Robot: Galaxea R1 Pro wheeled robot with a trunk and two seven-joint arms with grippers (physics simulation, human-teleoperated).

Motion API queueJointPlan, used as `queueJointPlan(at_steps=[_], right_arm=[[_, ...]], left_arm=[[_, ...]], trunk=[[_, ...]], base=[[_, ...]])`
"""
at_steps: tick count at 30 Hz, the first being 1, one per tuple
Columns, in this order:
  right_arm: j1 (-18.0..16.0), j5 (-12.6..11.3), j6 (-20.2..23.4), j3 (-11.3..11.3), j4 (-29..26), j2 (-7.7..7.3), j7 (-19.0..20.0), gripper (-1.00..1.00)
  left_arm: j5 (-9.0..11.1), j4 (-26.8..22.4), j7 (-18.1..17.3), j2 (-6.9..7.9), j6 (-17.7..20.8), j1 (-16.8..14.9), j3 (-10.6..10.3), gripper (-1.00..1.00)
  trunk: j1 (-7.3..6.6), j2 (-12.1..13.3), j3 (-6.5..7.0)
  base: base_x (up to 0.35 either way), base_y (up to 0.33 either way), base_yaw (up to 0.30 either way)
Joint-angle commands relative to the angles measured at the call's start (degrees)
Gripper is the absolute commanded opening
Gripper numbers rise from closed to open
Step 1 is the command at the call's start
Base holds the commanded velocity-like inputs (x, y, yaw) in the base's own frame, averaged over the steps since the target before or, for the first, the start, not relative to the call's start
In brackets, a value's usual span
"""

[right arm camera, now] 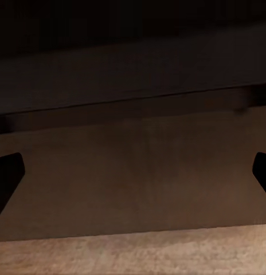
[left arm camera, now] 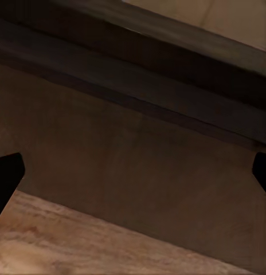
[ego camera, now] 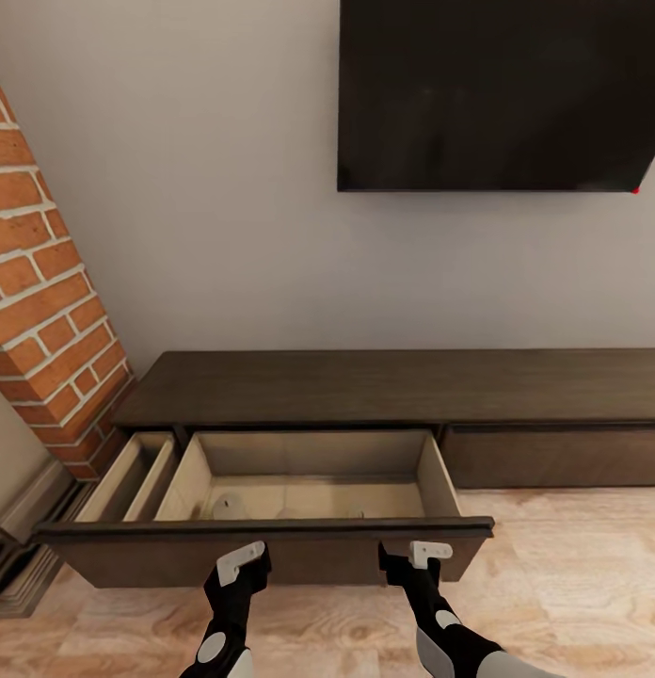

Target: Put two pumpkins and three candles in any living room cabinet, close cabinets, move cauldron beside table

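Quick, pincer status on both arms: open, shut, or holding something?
Left pincer: open, empty, at the pulled-out drawer front of the cabinet.
Right pincer: open, empty, at the same drawer front.

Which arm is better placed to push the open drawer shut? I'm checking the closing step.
Neither clearly. The left gripper and right gripper both sit open at the drawer front of the cabinet, on either side of its middle. Pushing with both looks evenest; alone, the left sits nearer the middle.
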Motion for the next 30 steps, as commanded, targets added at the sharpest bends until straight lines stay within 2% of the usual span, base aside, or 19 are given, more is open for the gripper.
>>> queueJointPlan(at_steps=[1, 30], right_arm=[[0.0, -0.2, -0.1, 0.5, 0.0, 0.00, -0.4, 1.00], [0.0, -0.2, -0.1, 0.5, 0.0, 0.00, -0.4, 1.00]], left_arm=[[0.5, 0.0, 0.3, 0.05, -0.3, -0.1, -0.3, 1.00], [0.6, 0.0, 0.3, 0.05, -0.3, -0.1, -0.3, 1.00]], trunk=[[0.00, 0.0, -0.05], [0.00, 0.0, -0.05]], base=[[0.143, 0.000, 0.000], [0.139, 0.000, 0.000]])
